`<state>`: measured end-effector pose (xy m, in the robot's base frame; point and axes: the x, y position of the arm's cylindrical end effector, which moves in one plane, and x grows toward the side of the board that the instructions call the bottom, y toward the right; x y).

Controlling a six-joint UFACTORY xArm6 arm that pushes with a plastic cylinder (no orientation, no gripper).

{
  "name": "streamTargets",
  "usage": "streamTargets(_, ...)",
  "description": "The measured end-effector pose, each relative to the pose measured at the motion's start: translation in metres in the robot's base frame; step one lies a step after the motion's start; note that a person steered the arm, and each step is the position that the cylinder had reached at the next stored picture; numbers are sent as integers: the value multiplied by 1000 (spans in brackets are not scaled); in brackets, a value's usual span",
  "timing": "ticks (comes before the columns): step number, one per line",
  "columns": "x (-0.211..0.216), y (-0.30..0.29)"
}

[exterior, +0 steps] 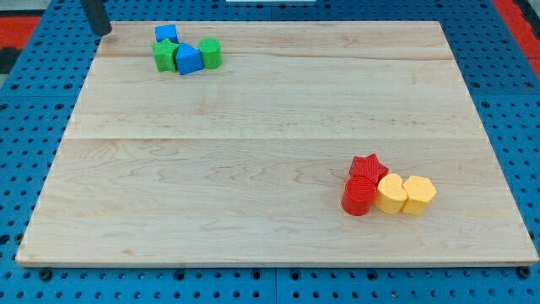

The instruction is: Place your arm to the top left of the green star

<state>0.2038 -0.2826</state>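
1. My tip (102, 33) sits at the view's top-left corner of the surface (253, 143), right at its far edge. It is apart from every block and touches nothing.
2. No fingers on this rig: the arm ends in a bare rod, so nothing opens, closes or is held.
3. The green star (164, 57) lies near the view's top edge, left of centre, in a tight cluster. A small blue block (166, 34) is just above it, a blue wedge-like block (188, 61) touches its right side, and a green cylinder (211, 53) stands beyond that.
4. My tip is up and left of the star, near but not touching. Judged from this, the asked position looks about reached.
5. Handling, as a judgement: the star looks small, light, rigid plastic that should slide easily on smooth wood. Nothing is to be gripped here; any push would meet its points, which could turn it.
6. Room: little margin behind my tip, since the surface edge is immediately there. The middle is open.
7. Well apart, at lower right: red star (368, 165), red cylinder (359, 196), two yellow blocks (405, 193).
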Motion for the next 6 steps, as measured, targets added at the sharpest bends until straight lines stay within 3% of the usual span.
streamTargets(3, -12, 17)
streamTargets(4, -11, 49)
streamTargets(6, 61, 68)
